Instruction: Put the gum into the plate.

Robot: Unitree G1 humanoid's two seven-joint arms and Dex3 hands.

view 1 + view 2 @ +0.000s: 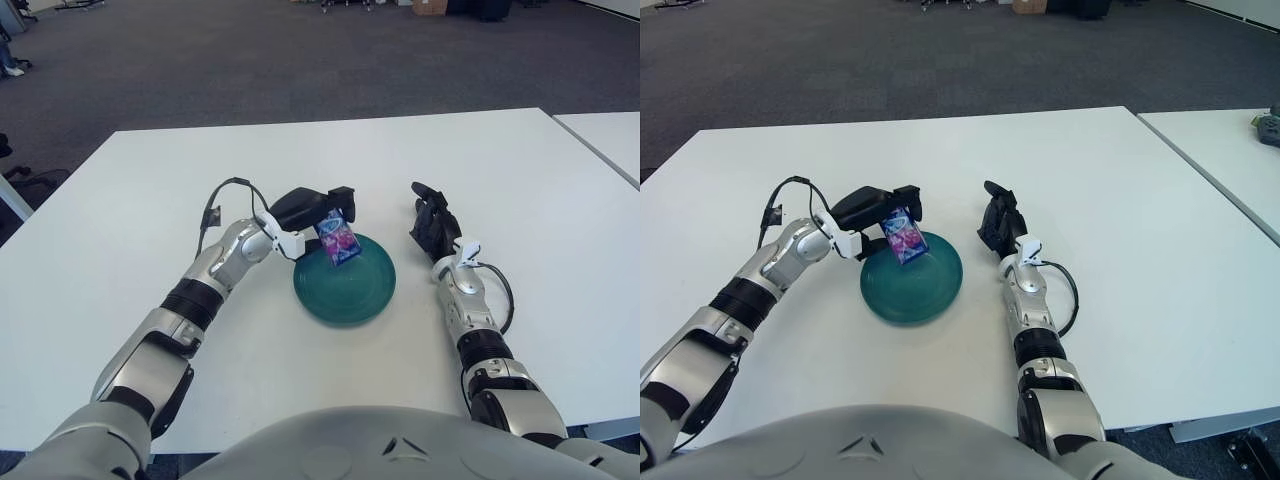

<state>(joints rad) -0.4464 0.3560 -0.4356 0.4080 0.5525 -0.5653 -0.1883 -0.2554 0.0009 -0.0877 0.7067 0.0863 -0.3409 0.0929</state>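
Observation:
A blue and pink gum packet [338,241] is held in my left hand [318,214], whose black fingers are closed on it. The packet hangs tilted just over the far rim of a teal plate [350,288] on the white table. In the right eye view the packet [904,236] shows above the plate's [920,290] far rim. My right hand [433,226] shows to the right of the plate, holding nothing, fingers relaxed.
The white table [500,180] spreads wide around the plate. A second white table [610,135] stands at the far right with a gap between. Dark carpet floor lies beyond the far edge.

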